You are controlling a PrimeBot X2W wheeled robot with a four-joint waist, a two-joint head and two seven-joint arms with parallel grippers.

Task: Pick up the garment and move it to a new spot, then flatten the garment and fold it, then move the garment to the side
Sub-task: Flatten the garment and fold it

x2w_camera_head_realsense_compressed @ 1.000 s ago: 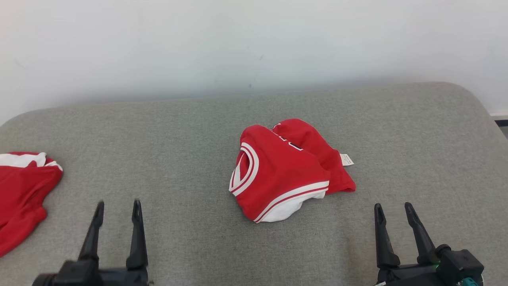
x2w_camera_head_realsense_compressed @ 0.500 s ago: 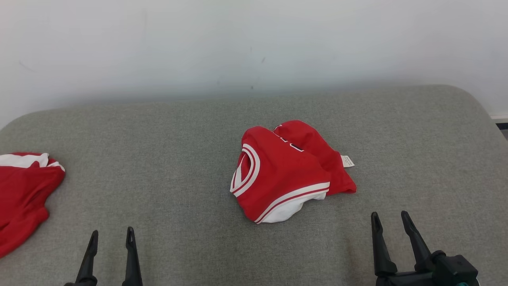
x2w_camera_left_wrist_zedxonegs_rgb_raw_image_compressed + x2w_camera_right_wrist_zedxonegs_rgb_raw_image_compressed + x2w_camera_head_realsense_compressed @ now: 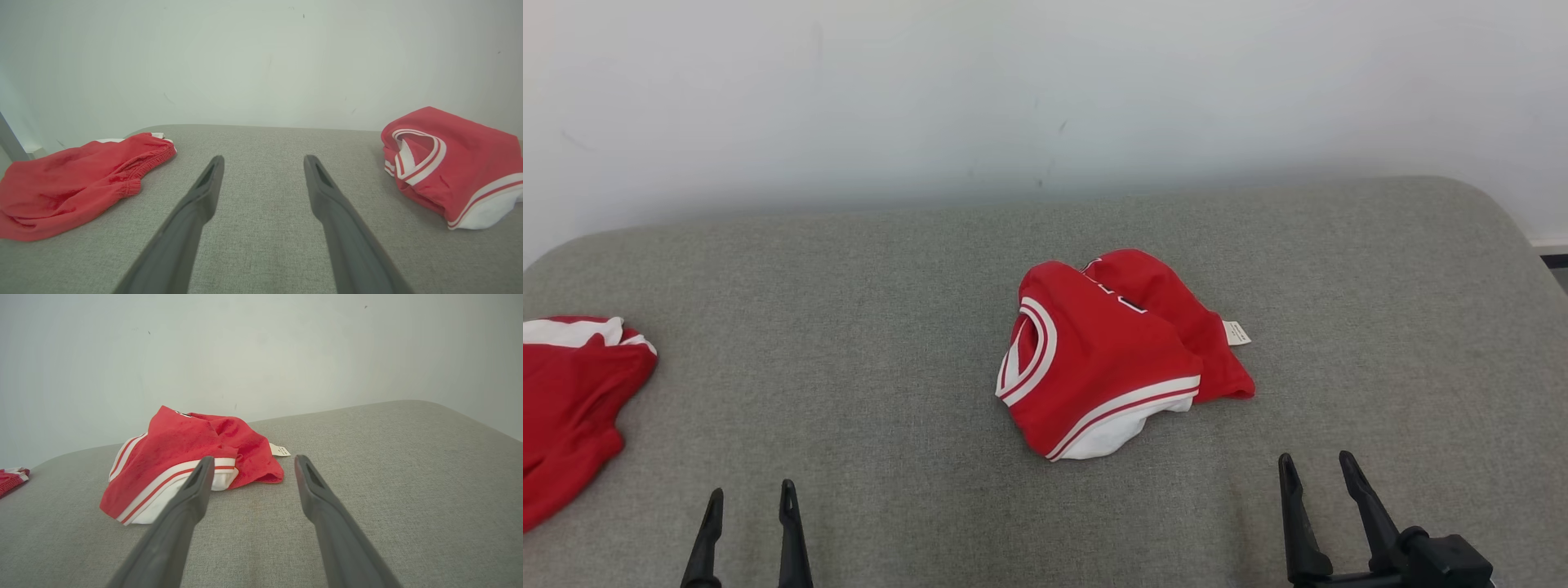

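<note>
A crumpled red garment [image 3: 1111, 359] with white striped trim and a small white label lies in the middle of the grey padded surface [image 3: 849, 327]. It also sits at the right of the left wrist view [image 3: 457, 163] and left of centre in the right wrist view [image 3: 179, 457]. My left gripper [image 3: 752, 492] [image 3: 264, 160] is open and empty at the near left, well left of the garment. My right gripper [image 3: 1316, 459] [image 3: 254, 459] is open and empty at the near right, a little short of the garment's right side.
A second red piece of clothing [image 3: 572, 392] [image 3: 73, 183] with a white band lies at the far left edge of the surface. A pale wall [image 3: 1045, 98] stands right behind the surface. The surface's right corner [image 3: 1503, 220] is rounded.
Both grippers have moved down, the left one farther. The garment has not moved; the view shifted slightly.
</note>
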